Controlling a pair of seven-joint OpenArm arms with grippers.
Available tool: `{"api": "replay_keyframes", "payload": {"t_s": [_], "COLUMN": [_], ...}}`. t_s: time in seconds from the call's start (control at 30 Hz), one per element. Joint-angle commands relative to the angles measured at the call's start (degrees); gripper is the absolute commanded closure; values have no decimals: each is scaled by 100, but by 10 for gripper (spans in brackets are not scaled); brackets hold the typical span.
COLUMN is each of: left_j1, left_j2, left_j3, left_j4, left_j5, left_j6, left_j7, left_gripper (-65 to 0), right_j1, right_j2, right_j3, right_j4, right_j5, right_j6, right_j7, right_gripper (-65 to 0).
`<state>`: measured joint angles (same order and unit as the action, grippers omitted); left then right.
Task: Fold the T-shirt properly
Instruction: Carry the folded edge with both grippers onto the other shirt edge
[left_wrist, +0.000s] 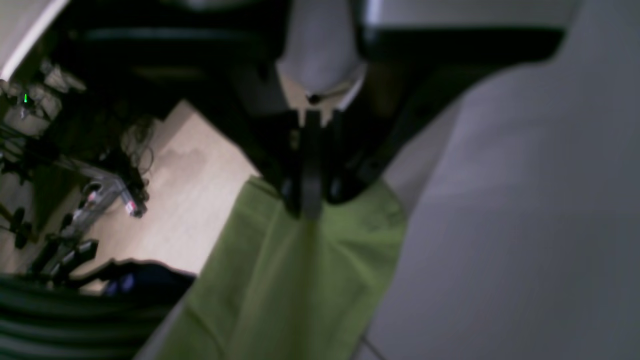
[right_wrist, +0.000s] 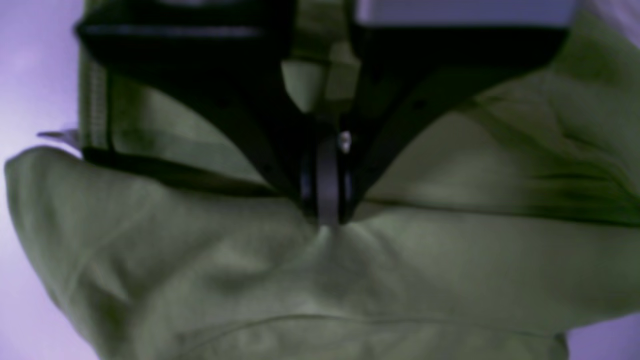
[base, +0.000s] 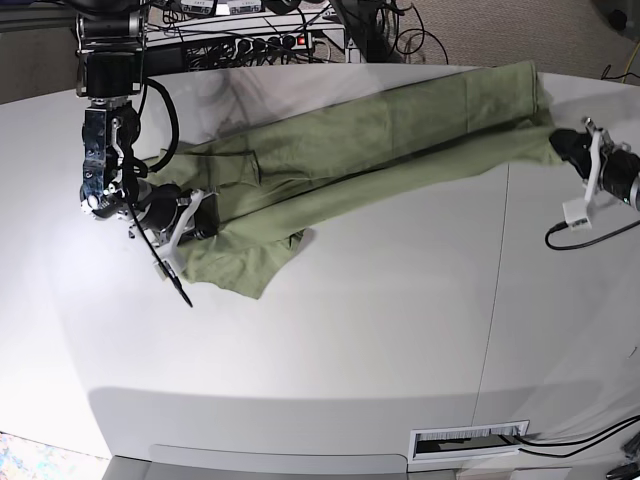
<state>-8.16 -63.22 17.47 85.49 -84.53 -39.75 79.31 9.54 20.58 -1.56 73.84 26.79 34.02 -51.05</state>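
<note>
- Left wrist view: the left gripper (left_wrist: 311, 210) has its dark jaws pressed together on an edge of the T-shirt (left_wrist: 280, 280); the green fabric hangs away from the fingertips in a smooth sheet with a crease running from the pinch; a pale grey table (left_wrist: 525, 225) lies to the right; beyond the table edge there is a light wooden floor (left_wrist: 190, 200) with cables and equipment, blurred.
- Right wrist view: the right gripper (right_wrist: 327, 217) is clamped on a fold of the T-shirt (right_wrist: 300, 280); wrinkles fan out from the pinch point; the cloth fills most of the view, and the table (right_wrist: 30, 75) shows at the left.
- Base view: the T-shirt (base: 370, 150) lies stretched in a long diagonal band across the far part of the white table (base: 350, 330); the right gripper (base: 205, 215) grips its lower end on the view's left; the left gripper (base: 560, 145) grips the far end on the view's right, near the table edge; a flap of cloth spreads below the band beside the right gripper; a power strip (base: 255, 45) and cables lie behind the table.
</note>
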Motion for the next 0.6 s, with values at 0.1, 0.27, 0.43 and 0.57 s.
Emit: {"api": "replay_keyframes", "payload": {"t_s": [0.1,0.27,0.43,0.57], "left_j1": [337,925,1366,1550], "left_j2": [-249,-264,-234,-136], "left_j3": [-79,-79,-79,-79], "left_j4": [562,1167,1224,1222], "left_j5": [-47,-47,-47,455], "left_j6": [-25,-25,-25,-25], "left_j7": [69,69,69,-588], "left_gripper": [0,0,-26,-196], "right_j1": [-4,-4,-2,-2], "right_j2": [-17,-28,-28,-28], "right_j3": [0,0,0,0], "right_j4": [-46,-46,-46,-46], "right_j5": [-501,-525,-522,-520], "right_j6": [-179,-188,-190,-190], "right_j7": [-573,-573,-577,-597], "right_gripper": [0,0,0,0]}}
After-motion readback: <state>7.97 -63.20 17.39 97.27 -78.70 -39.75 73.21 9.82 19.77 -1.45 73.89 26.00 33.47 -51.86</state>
